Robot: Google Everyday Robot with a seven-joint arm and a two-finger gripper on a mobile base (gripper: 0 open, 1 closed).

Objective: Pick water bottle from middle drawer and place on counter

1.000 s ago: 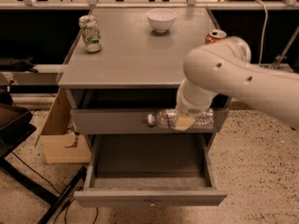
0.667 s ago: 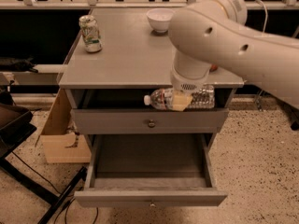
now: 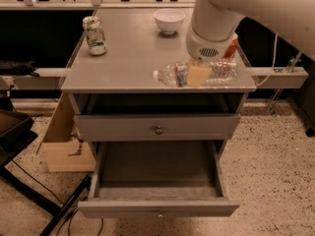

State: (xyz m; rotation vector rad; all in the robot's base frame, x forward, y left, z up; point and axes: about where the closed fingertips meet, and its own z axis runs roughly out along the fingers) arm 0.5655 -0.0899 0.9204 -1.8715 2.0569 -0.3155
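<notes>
1. The middle drawer [image 3: 157,207] stands pulled out at the foot of the cabinet, its grey floor showing.
2. The drawer front [image 3: 157,127] above it is closed.
3. A white bowl [image 3: 169,19] sits at the back of the tabletop [image 3: 128,58]; its inside cannot be seen.
4. The water bottle [image 3: 173,74] is held on its side above the front right of the tabletop, cap pointing left.
5. The claw [image 3: 199,73] is clenched across the bottle's middle; only one pale finger shows.
6. The arm hides most of a red can [image 3: 233,46].
7. A white-green can [image 3: 94,35] stands rear left.
</notes>
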